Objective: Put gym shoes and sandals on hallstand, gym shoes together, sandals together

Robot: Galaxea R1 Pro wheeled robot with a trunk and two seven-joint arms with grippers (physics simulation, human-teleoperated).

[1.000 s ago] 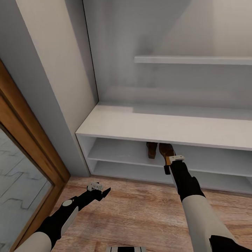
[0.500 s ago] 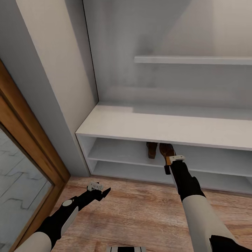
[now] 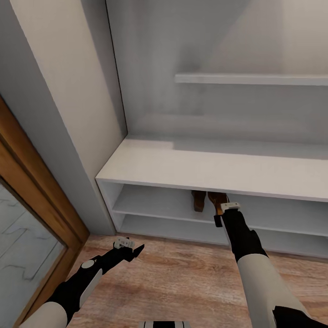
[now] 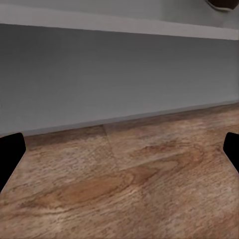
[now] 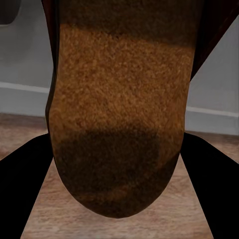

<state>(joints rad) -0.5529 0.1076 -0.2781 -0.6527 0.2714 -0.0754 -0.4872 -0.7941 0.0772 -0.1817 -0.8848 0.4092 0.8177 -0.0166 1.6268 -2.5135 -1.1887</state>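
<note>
The hallstand (image 3: 214, 168) spans the middle of the head view, above the corridor floor (image 3: 182, 278) along the bottom. Two sandals (image 3: 199, 200) are seen side by side on its upper inner shelf, centre frame. One is clamped by the right gripper (image 3: 224, 210), not yet released. The left gripper (image 3: 130, 246), lower left, is held wide open and empty. The gym shoes appear outstanding.
</note>
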